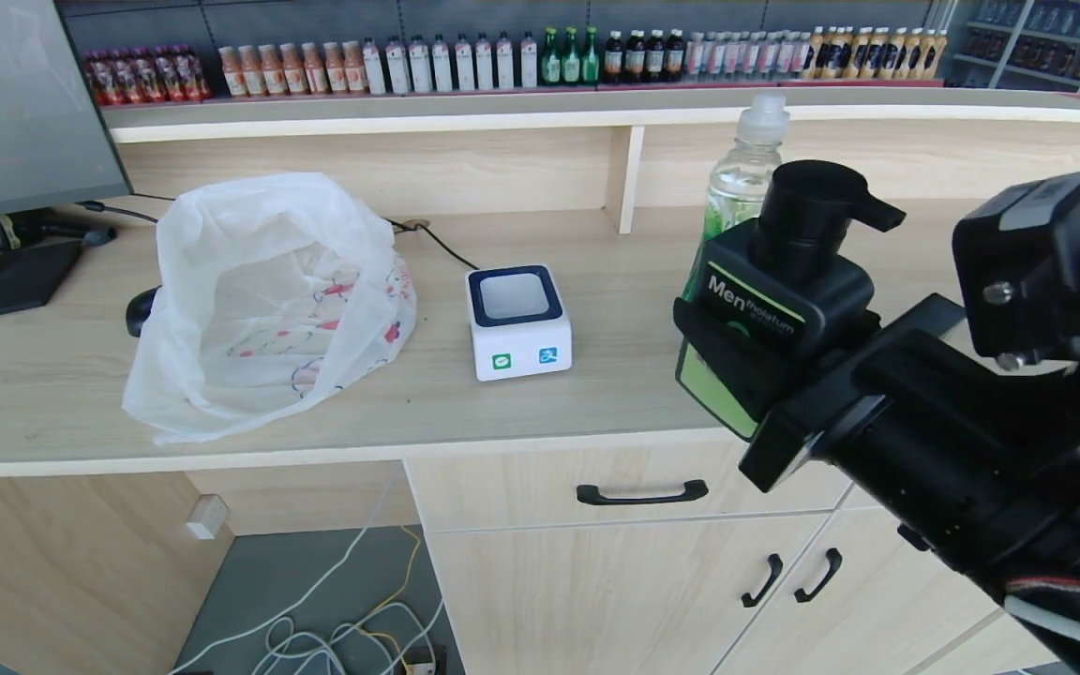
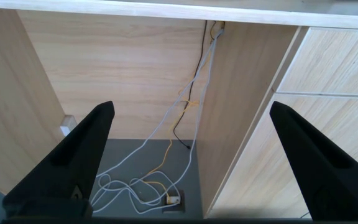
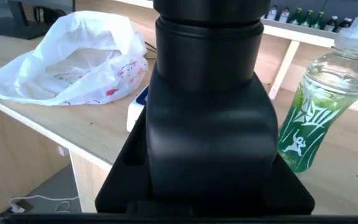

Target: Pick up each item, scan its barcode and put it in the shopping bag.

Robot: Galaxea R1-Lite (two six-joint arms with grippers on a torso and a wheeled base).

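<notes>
A black pump bottle (image 1: 784,300) with a green label hangs above the counter's right part, and my right gripper (image 1: 765,375) is shut on its body. The right wrist view has the same bottle (image 3: 204,124) close up. Behind it a clear drink bottle (image 1: 737,187) with a green label (image 3: 312,118) stands upright on the counter. The white barcode scanner (image 1: 518,322) sits mid-counter, left of the held bottle. The white shopping bag (image 1: 263,300) lies open further left (image 3: 73,59). My left gripper (image 2: 185,168) is open below counter height, facing the cabinet opening.
A monitor (image 1: 15,103) and a black mouse (image 1: 139,309) are at the counter's left end. A raised shelf (image 1: 596,117) runs along the back, with a divider (image 1: 629,178). Drawers with black handles (image 1: 641,493) lie below; loose cables (image 2: 160,180) trail on the floor.
</notes>
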